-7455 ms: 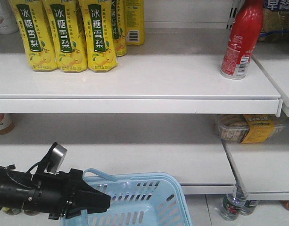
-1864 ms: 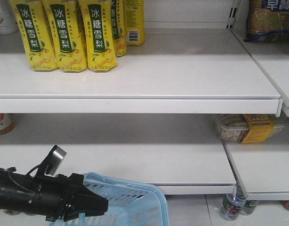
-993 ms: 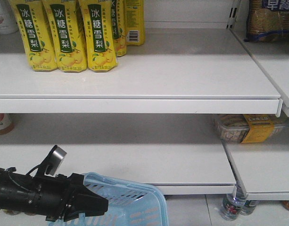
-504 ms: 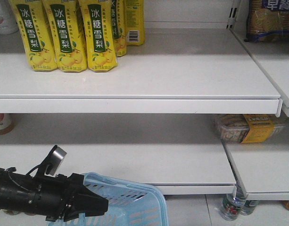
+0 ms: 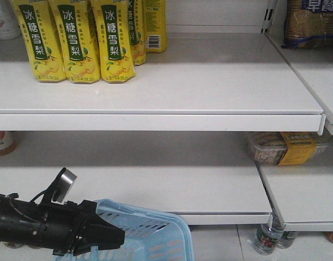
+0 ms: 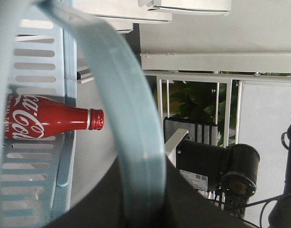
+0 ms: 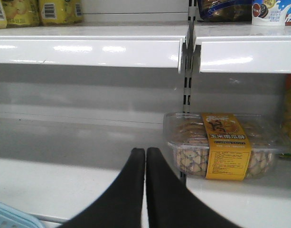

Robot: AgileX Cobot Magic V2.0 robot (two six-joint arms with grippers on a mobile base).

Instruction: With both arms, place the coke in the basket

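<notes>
We are viewing white store shelving: an upper shelf carrying yellow drink cartons at its left, and a lower shelf beside a clear cookie box. Light is glaring along the shelf edge. Pale floor tiles are showing below, where bottles are standing.

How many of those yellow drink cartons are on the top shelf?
5 visible: three in a front row, two behind them. More may be hidden beyond the frame.
</notes>
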